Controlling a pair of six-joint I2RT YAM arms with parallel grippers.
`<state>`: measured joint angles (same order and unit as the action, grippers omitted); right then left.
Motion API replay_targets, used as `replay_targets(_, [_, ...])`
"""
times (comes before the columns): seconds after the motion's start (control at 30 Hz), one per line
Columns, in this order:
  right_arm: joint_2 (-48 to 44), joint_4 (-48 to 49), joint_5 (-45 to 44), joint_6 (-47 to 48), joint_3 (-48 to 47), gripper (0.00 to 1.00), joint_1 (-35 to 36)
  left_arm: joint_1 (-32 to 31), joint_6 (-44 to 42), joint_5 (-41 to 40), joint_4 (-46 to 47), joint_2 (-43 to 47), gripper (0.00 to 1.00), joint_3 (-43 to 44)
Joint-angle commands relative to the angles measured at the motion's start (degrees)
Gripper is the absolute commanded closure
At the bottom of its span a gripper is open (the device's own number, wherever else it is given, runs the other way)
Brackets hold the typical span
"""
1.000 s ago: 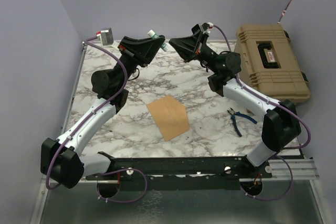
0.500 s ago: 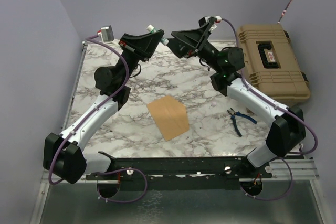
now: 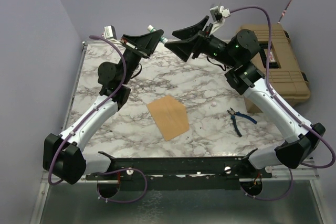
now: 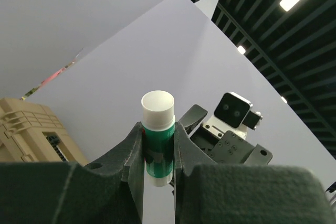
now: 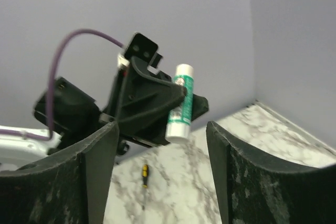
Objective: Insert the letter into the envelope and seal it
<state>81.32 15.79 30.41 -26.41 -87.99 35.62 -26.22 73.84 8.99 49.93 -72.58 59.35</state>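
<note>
The orange-brown envelope (image 3: pixel 168 117) lies flat in the middle of the marble table (image 3: pixel 210 85). The letter is hidden from view. High over the back of the table, my left gripper (image 3: pixel 156 34) (image 4: pixel 158 127) is shut on a green and white glue stick (image 4: pixel 157 142) (image 5: pixel 180 103), gripped round its middle. My right gripper (image 3: pixel 172 39) (image 5: pixel 161 128) faces it from the right. Its jaws stand wide open, a short way off the stick, with nothing between them.
A tan tool case (image 3: pixel 270 61) stands at the table's right back. Blue-handled pliers (image 3: pixel 240 119) lie right of the envelope. A small yellow and black screwdriver (image 5: pixel 144 173) lies on the left part of the marble. Lilac walls close in the back and sides.
My right gripper has opened and turned in place near the glue stick. The left arm lowered the stick slightly. The envelope has not moved.
</note>
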Motion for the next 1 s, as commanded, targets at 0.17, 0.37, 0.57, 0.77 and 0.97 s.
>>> replay_targets(0.17, [0.4,-15.6,-8.3,31.7,-4.5,0.52,1.4,0.1,5.5,-1.6,-5.1,-0.7,1.00,1.8])
replay_targets(0.37, [1.1,-17.8,-7.7,36.7,-5.0,0.46,3.5,0.1,6.3,-1.6,-5.2,-1.4,1.00,1.7])
replay_targets(0.57, [2.6,-18.3,-10.7,38.4,-5.8,0.44,5.5,0.1,6.4,-1.4,-5.2,-1.6,1.00,1.7])
replay_targets(0.77, [3.6,-16.9,-14.7,39.3,-6.0,0.69,6.6,0.1,6.7,-2.0,-5.2,-1.1,1.00,0.7])
replay_targets(0.97, [2.8,-14.2,-13.9,36.4,-4.9,0.76,6.7,0.1,6.2,-1.8,-5.2,-1.1,1.00,0.5])
